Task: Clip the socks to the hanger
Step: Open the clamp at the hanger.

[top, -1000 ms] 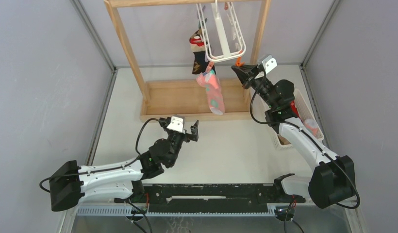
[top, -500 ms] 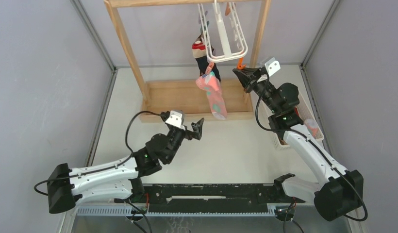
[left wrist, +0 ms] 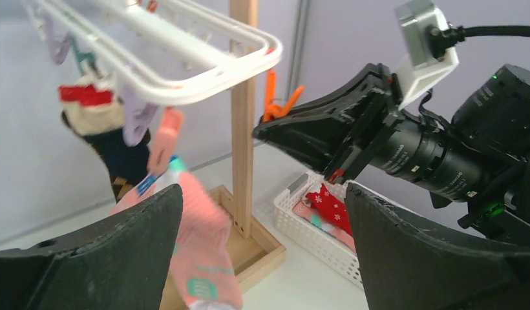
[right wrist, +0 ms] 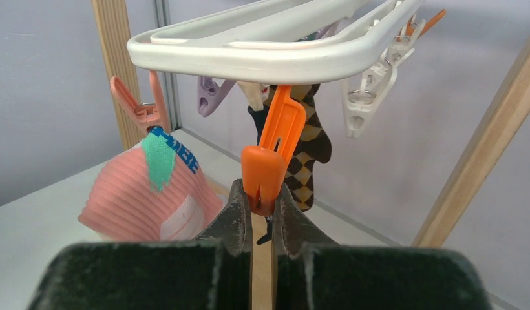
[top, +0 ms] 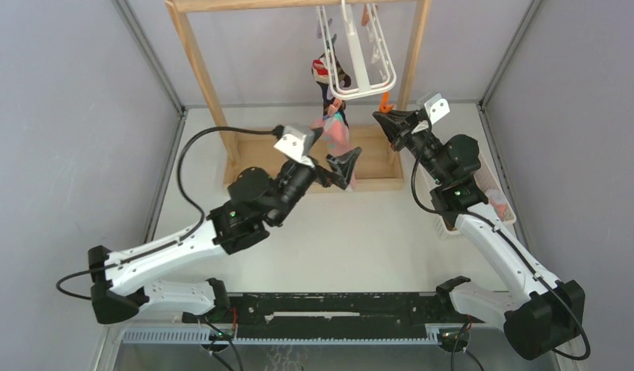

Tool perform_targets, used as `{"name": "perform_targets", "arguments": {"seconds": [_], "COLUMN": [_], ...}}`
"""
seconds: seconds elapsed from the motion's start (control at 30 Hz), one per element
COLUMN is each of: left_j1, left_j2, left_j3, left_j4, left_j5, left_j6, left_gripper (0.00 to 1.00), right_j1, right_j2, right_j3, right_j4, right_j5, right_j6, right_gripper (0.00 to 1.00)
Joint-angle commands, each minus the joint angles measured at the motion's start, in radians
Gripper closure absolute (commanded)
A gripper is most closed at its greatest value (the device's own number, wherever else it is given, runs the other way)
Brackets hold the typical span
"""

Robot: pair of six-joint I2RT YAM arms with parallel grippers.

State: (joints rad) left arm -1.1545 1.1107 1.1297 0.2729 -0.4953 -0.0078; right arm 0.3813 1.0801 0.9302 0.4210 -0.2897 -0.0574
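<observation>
well back on the worktop [top: 360,247], the hanger [top: 369,87] hangs from the rack [top: 196,62], whose base sits along the far edge. the right gripper [right wrist: 262,201] is pinched together on the lower end of an orange clip [right wrist: 273,158] that dangles from the hanger's near rim. the left gripper [top: 334,153] is spread wide with nothing in it, raised over the rack base and just beside the pink sock [top: 339,130]. that sock is clipped to the hanger, with a dark sock [top: 329,77] hanging behind it. the two grippers are near each other, a gap between them under the hanger. bare worktop shows from the rack base to the near edge. at the right edge the basket [left wrist: 301,219] holds a red sock [left wrist: 327,203]; from above the right arm [top: 484,232] covers most of it. the hanger's hook and the rack's top are cut off. the pink sock is blurred in the left wrist view, and i cannot tell if a finger touches it.
</observation>
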Motion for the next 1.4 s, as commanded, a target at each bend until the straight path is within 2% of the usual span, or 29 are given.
{"name": "perform_targets", "arguments": {"seconds": [0.0, 0.1, 0.23, 0.43, 0.63, 0.77, 0.93, 1.17, 1.37], "left_j1": [-0.004, 0.017, 0.094, 0.175, 0.22, 0.254, 0.262, 0.262, 0.262], "left_j2": [0.105, 0.139, 0.166, 0.204, 0.247, 0.297, 0.35, 0.406, 0.415], "left_j3": [0.139, 0.144, 0.162, 0.207, 0.292, 0.371, 0.433, 0.49, 0.495], "left_j4": [-0.028, 0.006, -0.017, 0.001, 0.023, 0.03, 0.016, 0.015, 0.068], "left_j5": [0.127, 0.245, 0.441, 0.542, 0.562, 0.539, 0.579, 0.555, 0.555], "left_j6": [0.175, 0.281, 0.295, 0.299, 0.23, 0.129, 0.127, 0.103, 0.061], "left_gripper": [0.01, 0.0, 0.01, 0.01, 0.0, 0.0, 0.0, 0.0, 0.1], "right_j1": [0.004, 0.004, 0.002, -0.011, -0.012, -0.007, -0.003, 0.001, 0.005], "right_j2": [-0.046, -0.058, -0.078, -0.094, -0.096, -0.095, -0.094, -0.093, -0.088], "right_j3": [0.007, 0.008, 0.008, 0.008, 0.009, 0.008, 0.008, 0.008, 0.008], "right_j4": [0.005, 0.005, -0.01, -0.023, -0.031, -0.031, -0.03, -0.028, -0.034], "right_j5": [-0.029, -0.061, -0.094, -0.145, -0.169, -0.179, -0.183, -0.194, -0.196], "right_j6": [0.011, 0.011, -0.006, -0.005, -0.007, -0.007, -0.012, -0.009, -0.011], "right_gripper": [1.0, 1.0, 1.0, 1.0, 1.0, 1.0, 1.0, 1.0, 1.0]}}
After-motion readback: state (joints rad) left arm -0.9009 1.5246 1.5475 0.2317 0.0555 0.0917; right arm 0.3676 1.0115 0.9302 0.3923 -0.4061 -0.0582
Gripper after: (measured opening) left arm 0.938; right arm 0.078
